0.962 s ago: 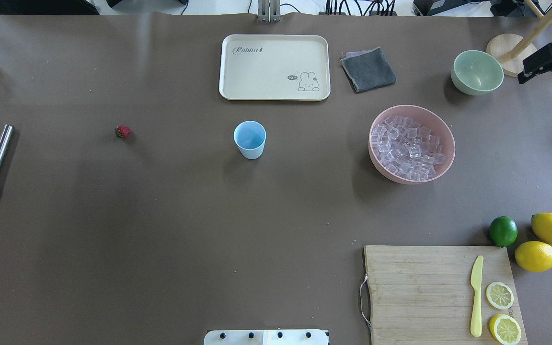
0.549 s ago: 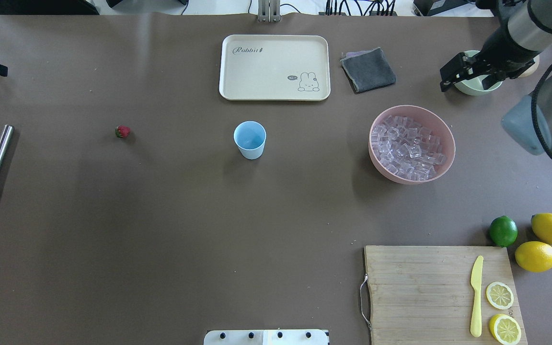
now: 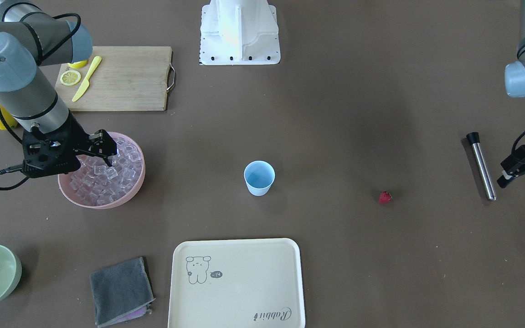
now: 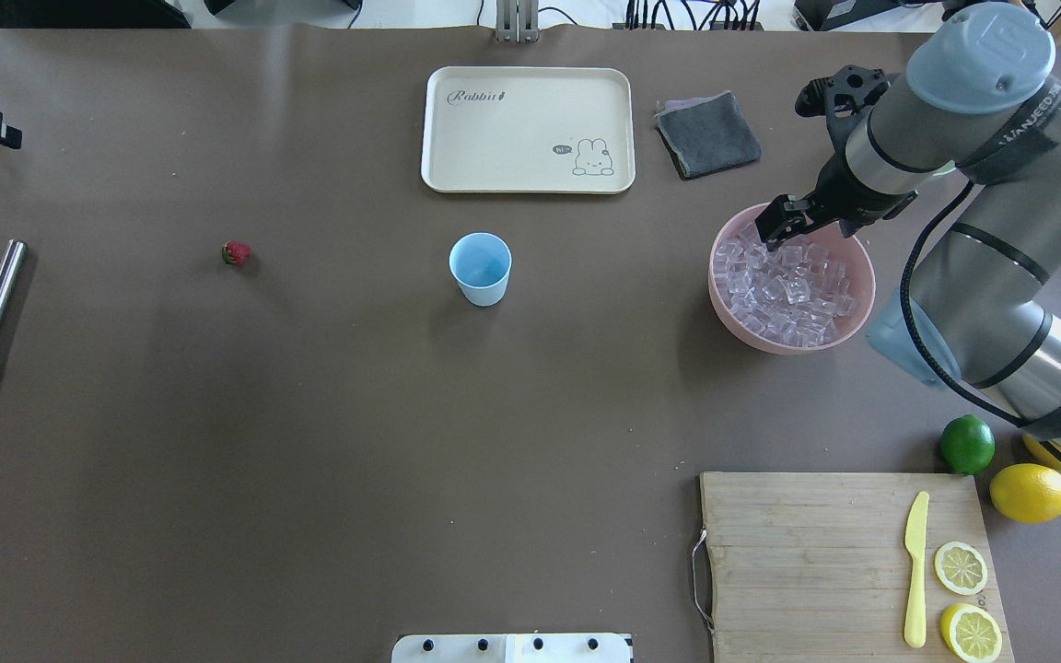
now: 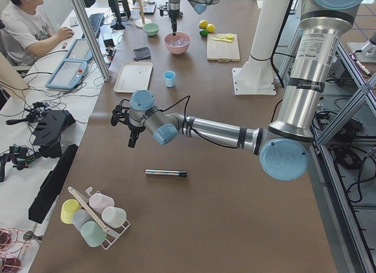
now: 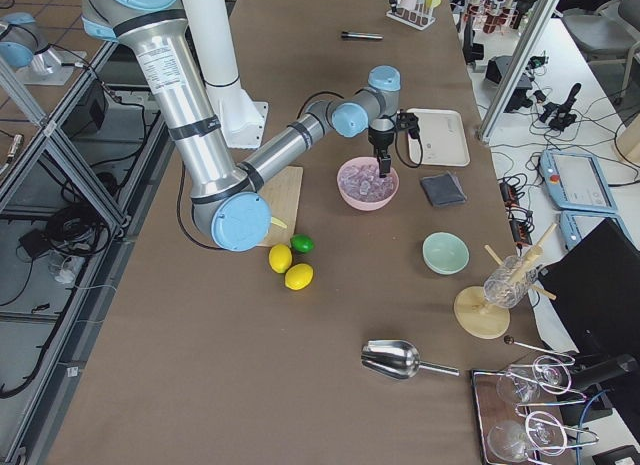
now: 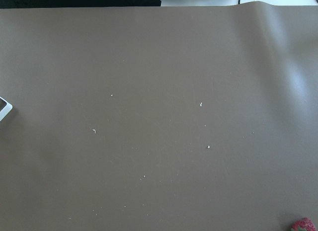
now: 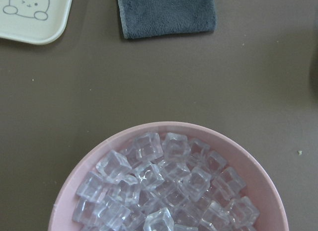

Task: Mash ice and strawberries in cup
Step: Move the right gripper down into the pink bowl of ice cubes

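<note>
The right gripper (image 4: 779,230) hangs over the round pink plastic bowl (image 4: 793,348). Its jaws appear wide open and empty, though the view is poor. The clear glassy ice cubes (image 4: 784,285) lie directly beneath, heaped with no common axis. The light-blue tapered plastic cup (image 4: 480,267) stands upright, mouth up, well apart toward the robot's left. The small red strawberry (image 4: 236,252) lies beyond it, nearer the wide-open left gripper (image 3: 524,175).

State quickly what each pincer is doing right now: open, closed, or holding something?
Left pincer: open, holding nothing.
Right pincer: open, holding nothing, above the ice.
</note>
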You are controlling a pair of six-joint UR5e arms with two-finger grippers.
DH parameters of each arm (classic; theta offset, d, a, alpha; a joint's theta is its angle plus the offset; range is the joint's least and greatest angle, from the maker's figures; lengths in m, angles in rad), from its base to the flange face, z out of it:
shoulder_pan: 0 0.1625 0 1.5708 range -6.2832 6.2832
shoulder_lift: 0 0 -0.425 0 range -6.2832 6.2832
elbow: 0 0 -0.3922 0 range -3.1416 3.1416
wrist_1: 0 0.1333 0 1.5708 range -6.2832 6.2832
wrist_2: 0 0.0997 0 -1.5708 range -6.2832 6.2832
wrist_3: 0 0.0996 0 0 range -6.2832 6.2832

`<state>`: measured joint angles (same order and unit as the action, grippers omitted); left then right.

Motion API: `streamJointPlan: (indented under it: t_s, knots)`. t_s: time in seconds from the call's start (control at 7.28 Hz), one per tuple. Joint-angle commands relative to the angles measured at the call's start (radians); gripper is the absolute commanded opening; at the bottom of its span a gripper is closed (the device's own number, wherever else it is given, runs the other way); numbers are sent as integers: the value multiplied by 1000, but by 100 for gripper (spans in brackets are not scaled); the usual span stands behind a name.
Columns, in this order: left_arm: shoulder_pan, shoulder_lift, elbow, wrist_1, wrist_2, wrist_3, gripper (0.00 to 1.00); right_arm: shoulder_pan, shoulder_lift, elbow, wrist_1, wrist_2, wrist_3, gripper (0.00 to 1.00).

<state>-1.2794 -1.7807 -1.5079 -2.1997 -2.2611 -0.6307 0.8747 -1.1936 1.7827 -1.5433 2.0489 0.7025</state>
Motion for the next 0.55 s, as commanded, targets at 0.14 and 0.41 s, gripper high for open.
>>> streamJointPlan:
  t_s: [0.14, 0.41]
  knots:
    - [0, -3, -6, 0, 0, 0, 97, -37, -38, -137, 233, -21, 20, 97]
    - [0, -5, -8, 2, 0, -1, 97, -36, -49, -126, 233, -18, 22, 97]
